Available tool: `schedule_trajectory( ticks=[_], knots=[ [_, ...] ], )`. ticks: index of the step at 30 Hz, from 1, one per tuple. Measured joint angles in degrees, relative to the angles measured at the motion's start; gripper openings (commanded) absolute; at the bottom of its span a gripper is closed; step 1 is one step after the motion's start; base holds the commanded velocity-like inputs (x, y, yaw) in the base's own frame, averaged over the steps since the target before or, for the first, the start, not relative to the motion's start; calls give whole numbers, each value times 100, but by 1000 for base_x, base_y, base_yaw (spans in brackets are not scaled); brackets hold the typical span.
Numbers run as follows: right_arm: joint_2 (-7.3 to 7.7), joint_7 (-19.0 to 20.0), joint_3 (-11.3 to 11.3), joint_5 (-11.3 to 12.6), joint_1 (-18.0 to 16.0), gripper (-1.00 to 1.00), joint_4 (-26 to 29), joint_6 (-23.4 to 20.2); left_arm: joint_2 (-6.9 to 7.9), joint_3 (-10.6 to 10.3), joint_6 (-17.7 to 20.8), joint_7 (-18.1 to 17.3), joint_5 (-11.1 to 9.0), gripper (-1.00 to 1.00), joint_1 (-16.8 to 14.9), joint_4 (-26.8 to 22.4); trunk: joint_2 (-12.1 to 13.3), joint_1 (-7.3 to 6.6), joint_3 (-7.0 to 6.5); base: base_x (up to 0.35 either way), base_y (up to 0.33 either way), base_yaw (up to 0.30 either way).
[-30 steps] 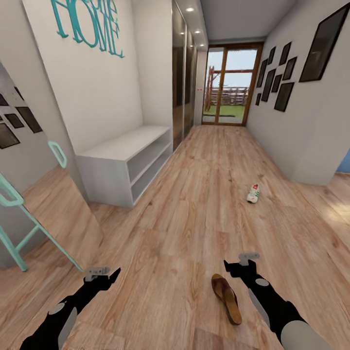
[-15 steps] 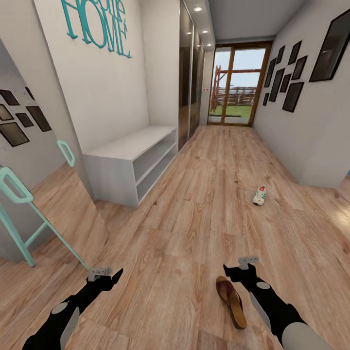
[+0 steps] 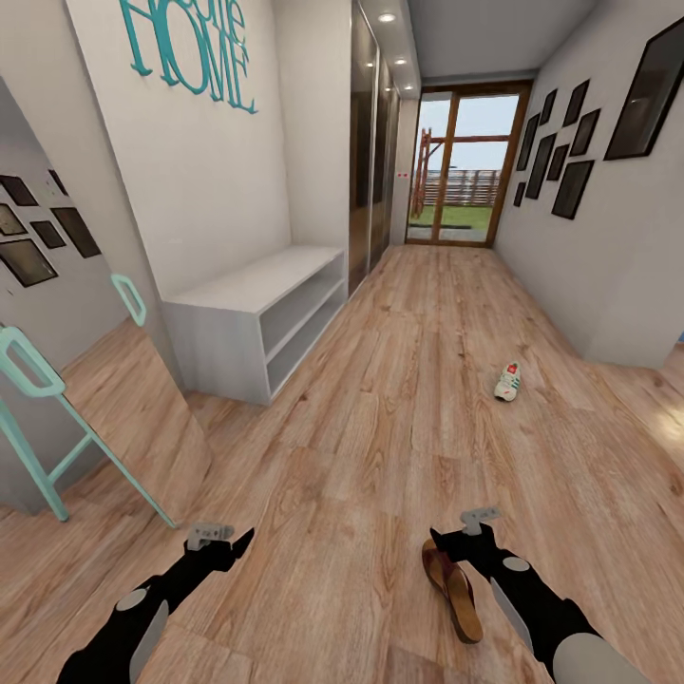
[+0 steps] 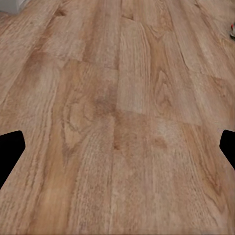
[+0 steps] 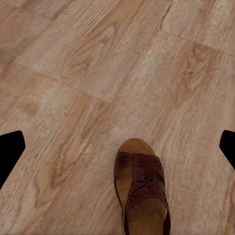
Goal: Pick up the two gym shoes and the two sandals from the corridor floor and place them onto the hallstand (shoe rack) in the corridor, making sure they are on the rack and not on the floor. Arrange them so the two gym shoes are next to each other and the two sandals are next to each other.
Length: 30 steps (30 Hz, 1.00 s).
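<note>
One dark brown sandal [image 3: 452, 588] lies on the wood-plank corridor floor [image 3: 380, 446] close in front of me, toe pointing away. My right gripper [image 3: 448, 543] hovers just over its toe end, open and empty. In the right wrist view the sandal [image 5: 142, 195] shows its cut-out strap and tan footbed, between the wide-apart fingertips. One cream gym shoe [image 3: 508, 382] with green stripes and a red patch sits farther down the corridor on the right. My left gripper [image 3: 231, 548] is open above bare floor [image 4: 117, 122]. The hallstand is in view on the left.
The plain white two-bay hallstand [image 3: 249, 294] stands against the left wall. A mirror with a teal frame [image 3: 38, 380] leans at the near left. Framed pictures [image 3: 570, 180] hang on the right wall, and a glass door [image 3: 461, 171] ends the corridor.
The camera shifted early on, then held still. Since then my right gripper has dropped back toward the sandal's toe, and my left gripper has moved a little to the right.
</note>
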State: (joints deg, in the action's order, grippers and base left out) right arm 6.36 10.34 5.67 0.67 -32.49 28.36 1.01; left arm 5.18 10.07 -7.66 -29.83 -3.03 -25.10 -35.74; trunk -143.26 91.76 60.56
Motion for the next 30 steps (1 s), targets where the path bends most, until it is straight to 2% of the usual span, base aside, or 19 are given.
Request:
schedule_trajectory(
  ticks=[4,17,18,23,30],
  knots=[
    [0,-5,-28,-3,0,100,3,8,-5,-7,6,-1,-5,100,0,0,-2,5,44,0,0,3],
    [-2,-15,-52,3,-1,100,16,8,-60,-31,30,-7,-5,100,-25,-3,-20,39,402,0,0,95],
    [-1,-13,-53,4,-1,100,18,6,-117,-127,46,-29,-1,100,-47,-7,-21,42,432,0,0,138],
    [-6,-10,-53,4,-1,100,20,4,-186,-280,82,-53,-1,100,-70,-22,-28,55,579,0,0,139],
    [-14,-11,-53,9,-1,100,20,3,-301,-362,148,-57,-21,100,-144,-307,-37,72,784,0,0,140]
  ],
)
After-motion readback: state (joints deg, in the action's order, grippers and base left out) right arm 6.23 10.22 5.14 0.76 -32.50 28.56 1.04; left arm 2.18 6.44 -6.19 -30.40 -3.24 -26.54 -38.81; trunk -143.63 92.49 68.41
